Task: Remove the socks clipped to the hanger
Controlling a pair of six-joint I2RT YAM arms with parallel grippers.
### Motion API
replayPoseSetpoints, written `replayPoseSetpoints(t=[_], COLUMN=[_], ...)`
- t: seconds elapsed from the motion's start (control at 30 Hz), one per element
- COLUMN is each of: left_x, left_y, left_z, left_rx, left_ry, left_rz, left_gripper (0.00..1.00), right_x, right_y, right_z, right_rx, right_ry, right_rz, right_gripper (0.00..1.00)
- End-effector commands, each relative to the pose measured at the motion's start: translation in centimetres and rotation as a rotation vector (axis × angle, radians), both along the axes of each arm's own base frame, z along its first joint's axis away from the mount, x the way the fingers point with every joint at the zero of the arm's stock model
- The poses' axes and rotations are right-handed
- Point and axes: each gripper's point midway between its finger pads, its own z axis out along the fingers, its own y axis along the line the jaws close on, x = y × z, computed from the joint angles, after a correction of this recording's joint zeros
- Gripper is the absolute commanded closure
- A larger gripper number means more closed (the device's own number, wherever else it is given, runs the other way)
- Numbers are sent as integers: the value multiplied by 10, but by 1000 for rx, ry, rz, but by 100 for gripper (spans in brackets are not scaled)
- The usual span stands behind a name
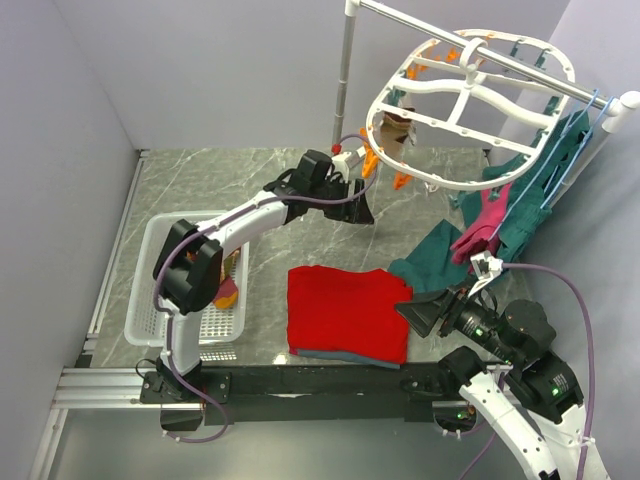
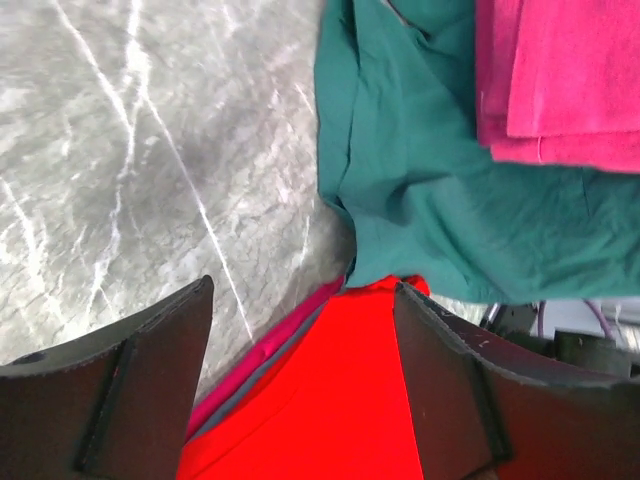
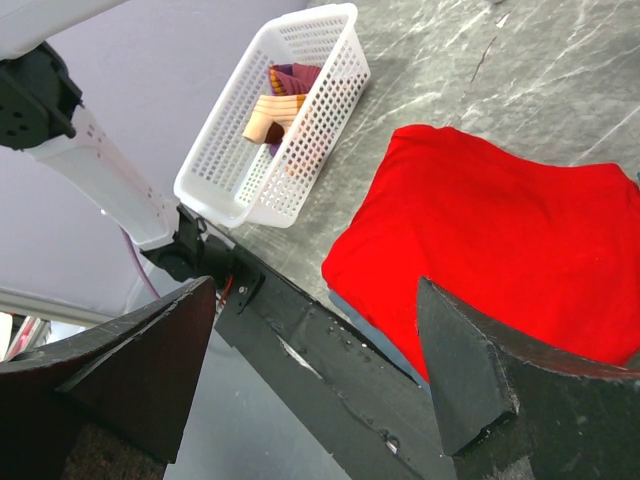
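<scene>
- Top view: the hanger (image 1: pixel 462 100) hangs from a rail at upper right. A tan-brown sock (image 1: pixel 395 132) dangles at its left rim, just beside the orange pegs (image 1: pixel 372 160). From this angle I cannot tell whether more socks are clipped on the far side.
- Same view: the left gripper (image 1: pixel 358 205) hovers below those pegs, apart from the sock. The right gripper (image 1: pixel 425 312) hovers by the red cloth (image 1: pixel 345 310).
- Left wrist: the fingers (image 2: pixel 130 380) stand wide apart with nothing between them. Below lie the red cloth and a teal garment (image 2: pixel 420 170).
- Right wrist: this hand is spread too, and empty. Beyond it, loose socks (image 3: pixel 275 105) lie in the white basket (image 3: pixel 330 90).
- Handling, as a judgement: the hanging sock is light, soft and limp, and will likely stretch before the peg lets go. The best hold is on the fabric just under the peg, with a steady downward pull. The hanger hangs free and may swing or tilt.
</scene>
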Motion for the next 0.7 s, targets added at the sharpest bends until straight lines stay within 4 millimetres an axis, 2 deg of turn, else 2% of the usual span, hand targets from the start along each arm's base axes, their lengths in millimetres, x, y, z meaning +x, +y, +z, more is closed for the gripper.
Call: replayPoseSetpoints(t=[0.0,0.1,0.2,0.27,0.33,0.5,0.67], left_x=[12,16,24,29,34,30,23], left_y=[-8,-16,-15,-9,-4,10,20], left_z=[61,57,44,33,31,20,7], left_rx=[-93,-115,-110,-111,-142,-104,-58], left_ry=[-138,-95,-52,-7,15,-7,-15], left_rz=[96,119,166,181,194,205,195], left_gripper=[24,26,25,27,27,23,23], right_x=[0,-1,-2,-3,-3,-2,0], right_y=[1,0,-3,-5,-5,-3,1], right_z=[10,11,13,12,11,8,6], right_rx=[17,17,14,11,6,8,16], right_ry=[-32,-36,-42,-41,-43,-38,-31], right_rz=[5,2,-6,-12,-13,-6,5], right_gripper=[13,13,13,13,13,12,12])
